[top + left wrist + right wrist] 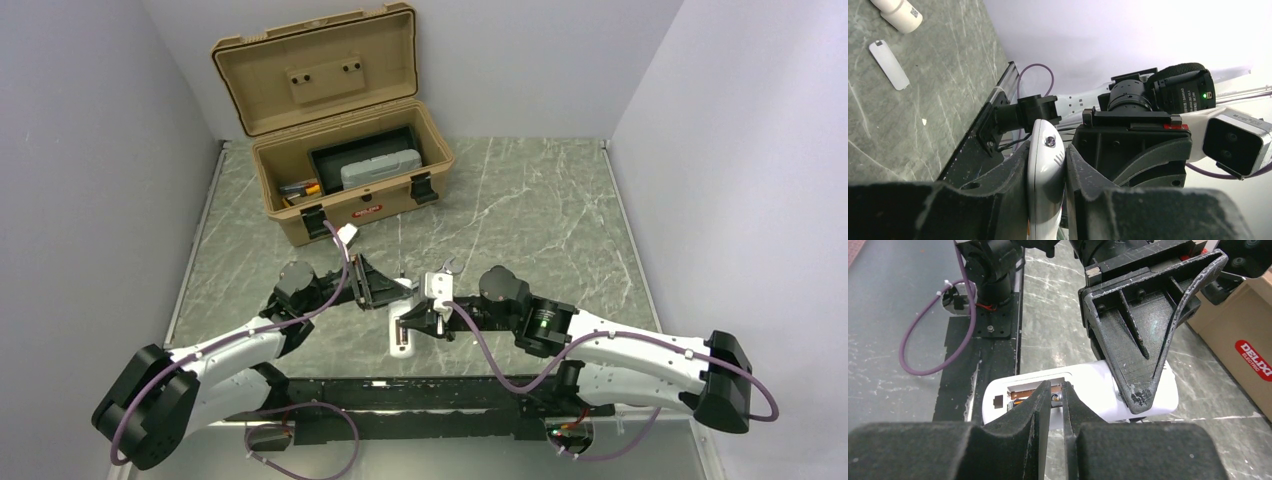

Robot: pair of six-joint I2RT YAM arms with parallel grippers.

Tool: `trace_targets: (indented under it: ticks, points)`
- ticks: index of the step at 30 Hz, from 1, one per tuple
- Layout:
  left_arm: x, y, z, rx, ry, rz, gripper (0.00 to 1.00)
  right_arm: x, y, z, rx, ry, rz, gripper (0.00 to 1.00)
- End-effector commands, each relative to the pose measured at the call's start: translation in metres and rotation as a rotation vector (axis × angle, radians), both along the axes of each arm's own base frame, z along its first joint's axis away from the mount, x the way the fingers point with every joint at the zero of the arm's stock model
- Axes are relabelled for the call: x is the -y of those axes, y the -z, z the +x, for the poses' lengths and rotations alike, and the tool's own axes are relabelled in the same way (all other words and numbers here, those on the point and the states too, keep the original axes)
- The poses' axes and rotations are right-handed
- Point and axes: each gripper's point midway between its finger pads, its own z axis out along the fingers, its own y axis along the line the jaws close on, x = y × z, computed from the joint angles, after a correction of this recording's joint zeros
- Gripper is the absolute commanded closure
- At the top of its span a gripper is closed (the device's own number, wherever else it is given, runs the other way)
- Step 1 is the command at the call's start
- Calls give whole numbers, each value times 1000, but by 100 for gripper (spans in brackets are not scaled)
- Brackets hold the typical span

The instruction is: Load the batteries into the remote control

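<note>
Two arms meet over a white remote control at mid-table, in a walled corner.

A green-grey marbled table [560, 200] is boxed in by pale grey walls [90, 150] on three sides, with metal strips along its edges and a black rail [400, 395] at the near edge; bare marble runs from the one open tan plastic toolbox [340, 215] at the back left to the right wall. The left gripper [1046, 160] is clamped on the one slim white plastic remote control [1088, 377], held well above the table. The right gripper [1055, 395] is slightly open at one copper-coloured battery [1020, 402] in the remote's recess. One flat white plastic cover [889, 65] and one white cylinder [898, 12] lie near each other on the table.
</note>
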Motion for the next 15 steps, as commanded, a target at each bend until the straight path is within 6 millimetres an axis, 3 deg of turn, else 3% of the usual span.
trace_targets:
  ticks: [1,15]
  points:
    - [-2,-62,2,140,-14,-147,100,24,48,1,-20,39,-193,83]
    - [-1,-67,3,141,-10,-161,100,25,61,-12,0,-26,-220,80]
